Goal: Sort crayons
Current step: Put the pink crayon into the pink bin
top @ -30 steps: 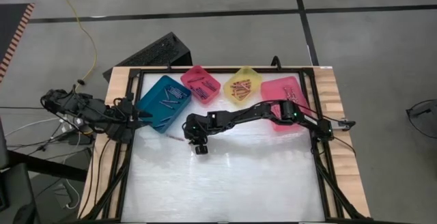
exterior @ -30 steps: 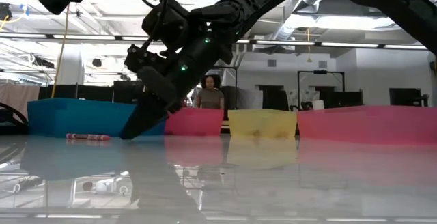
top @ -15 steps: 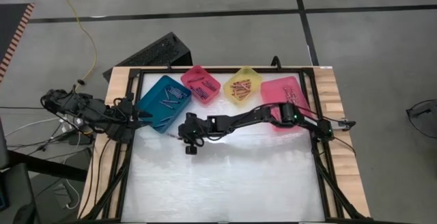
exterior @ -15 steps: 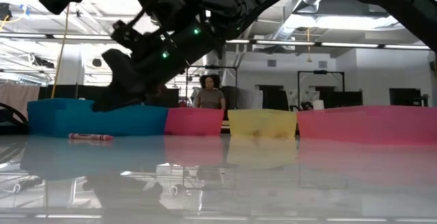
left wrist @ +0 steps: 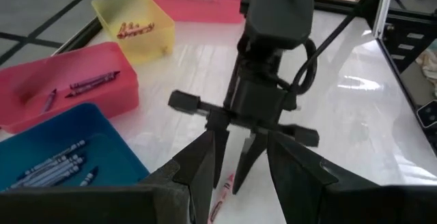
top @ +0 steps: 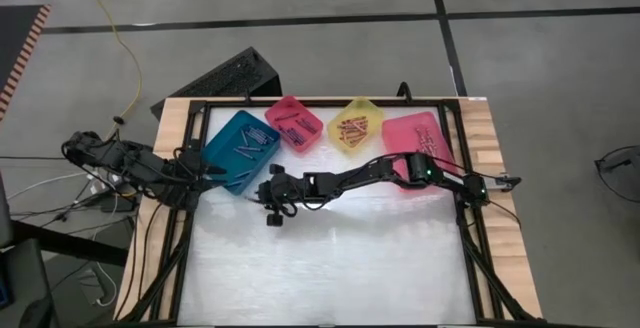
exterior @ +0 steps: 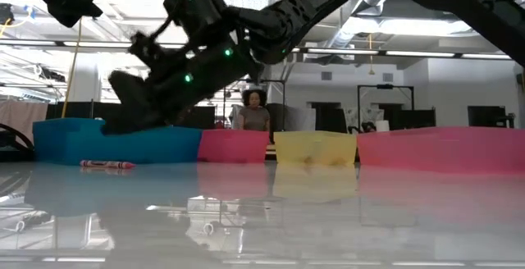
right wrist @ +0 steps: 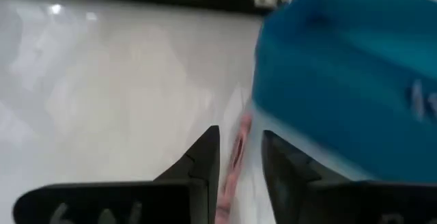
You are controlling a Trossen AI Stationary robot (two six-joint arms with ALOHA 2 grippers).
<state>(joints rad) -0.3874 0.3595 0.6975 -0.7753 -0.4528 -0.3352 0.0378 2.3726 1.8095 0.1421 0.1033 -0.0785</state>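
Note:
A red crayon [exterior: 107, 164] lies flat on the white table just in front of the teal bin [top: 240, 150]. It also shows in the left wrist view as the crayon [left wrist: 220, 195] and in the right wrist view as the crayon [right wrist: 237, 145]. My right gripper [top: 262, 197] reaches across from the right. It hangs open above the crayon with fingers slanting down toward it, clear of it in the low view. My left gripper [top: 205, 175] waits open at the table's left edge beside the teal bin. More crayons lie in the bins.
To the right of the teal bin, along the far edge, stand a small pink bin [top: 294, 123], a yellow bin [top: 355, 126] and a larger pink bin [top: 415, 148]. Black frame rails [top: 470, 228] border the table. A person [exterior: 253, 113] stands in the room beyond.
My right gripper has gone toward the table's left edge, nearer the teal bin and the red crayon. It has tipped from pointing steeply down to slanting nearer level, and its fingertips have come up off the table. The crayon has stayed in place.

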